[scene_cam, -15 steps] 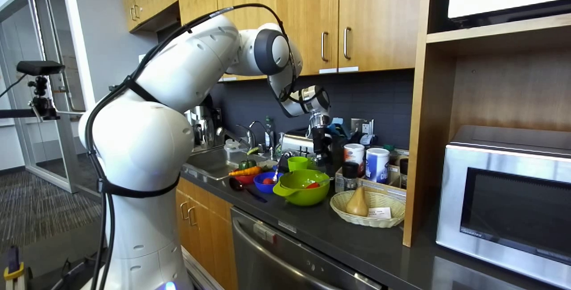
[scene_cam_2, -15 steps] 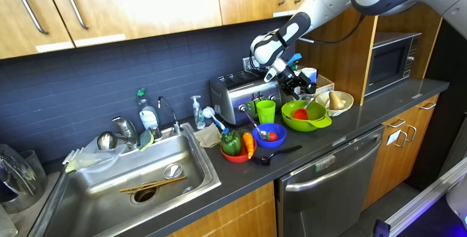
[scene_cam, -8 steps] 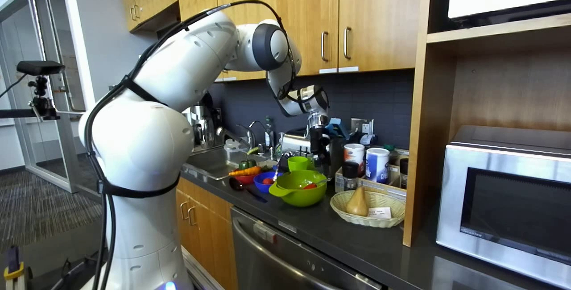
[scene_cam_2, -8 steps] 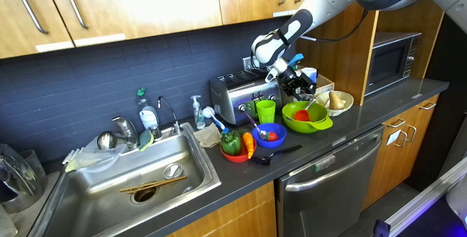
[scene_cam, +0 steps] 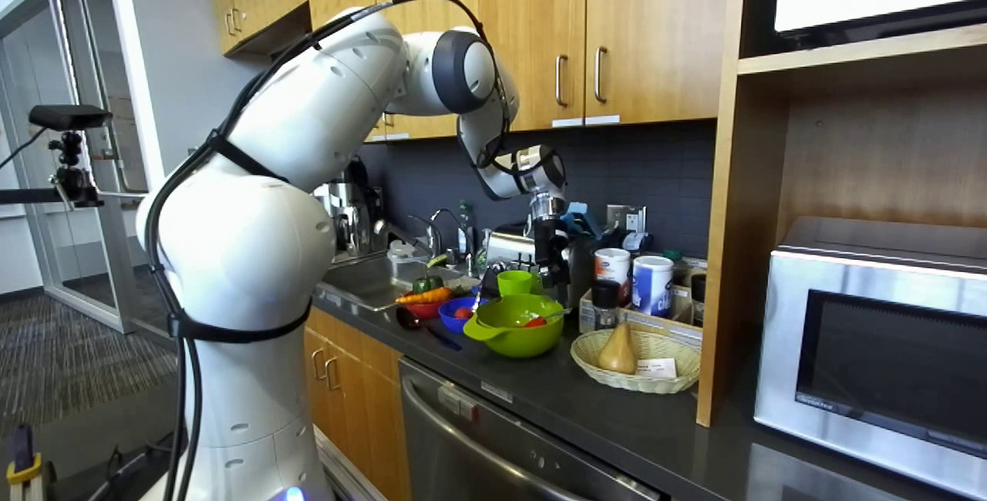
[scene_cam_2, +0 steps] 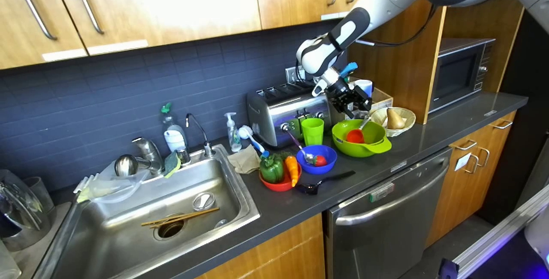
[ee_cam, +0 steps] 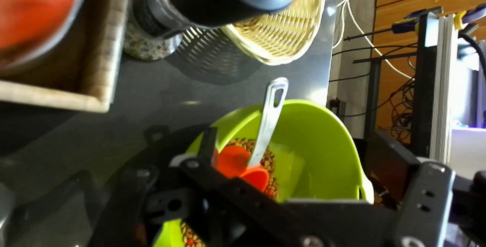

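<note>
Red scoop (ee_cam: 233, 159) in green bowl (ee_cam: 322, 152) near wide-spread tool (scene_cam_2: 358, 108)

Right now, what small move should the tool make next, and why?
Perhaps ease the tool toward the metal handle of the red scoop: its jaws stand apart and empty, and the handle sticks past the rim of the green bowl.

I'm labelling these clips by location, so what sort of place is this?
A kitchen, probably in an office or lab: the sink and dishwasher mark it as a kitchen, and the glass wall hints at a workplace.
</note>
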{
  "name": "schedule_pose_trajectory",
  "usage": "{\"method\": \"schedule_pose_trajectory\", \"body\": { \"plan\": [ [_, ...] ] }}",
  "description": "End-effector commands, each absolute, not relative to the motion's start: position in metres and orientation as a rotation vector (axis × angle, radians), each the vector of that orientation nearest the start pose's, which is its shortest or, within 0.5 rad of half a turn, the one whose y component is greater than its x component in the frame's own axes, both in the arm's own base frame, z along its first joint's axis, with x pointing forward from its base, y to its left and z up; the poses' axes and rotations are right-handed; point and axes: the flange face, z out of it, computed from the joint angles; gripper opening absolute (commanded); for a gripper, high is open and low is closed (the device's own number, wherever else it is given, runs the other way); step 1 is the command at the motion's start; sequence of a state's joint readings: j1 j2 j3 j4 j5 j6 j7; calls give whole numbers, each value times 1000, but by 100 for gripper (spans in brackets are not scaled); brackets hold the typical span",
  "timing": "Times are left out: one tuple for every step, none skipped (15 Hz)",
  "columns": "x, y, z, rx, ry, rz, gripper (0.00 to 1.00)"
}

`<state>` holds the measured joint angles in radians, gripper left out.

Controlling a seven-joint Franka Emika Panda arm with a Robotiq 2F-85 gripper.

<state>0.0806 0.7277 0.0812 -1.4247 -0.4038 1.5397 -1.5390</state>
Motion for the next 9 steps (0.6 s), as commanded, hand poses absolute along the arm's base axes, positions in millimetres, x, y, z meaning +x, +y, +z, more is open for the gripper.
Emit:
{"method": "schedule_pose_trajectory", "body": {
  "plan": [
    [642, 56, 259, 1903, 2409, -1022, 100],
    [641, 56, 260, 1902, 2411, -1015, 100],
    [639, 56, 260, 1904, 2411, -1012, 100],
    [637, 56, 259, 1906, 2418, -1017, 100],
    [636, 56, 256, 1904, 2423, -1023, 100],
    [634, 55, 254, 1903, 2426, -1033, 100],
    [633, 54, 250, 1905, 2433, -1045, 100],
    [632, 53, 245, 1906, 2441, -1056, 100],
    [630, 53, 240, 1910, 2448, -1071, 100]
  ]
}}
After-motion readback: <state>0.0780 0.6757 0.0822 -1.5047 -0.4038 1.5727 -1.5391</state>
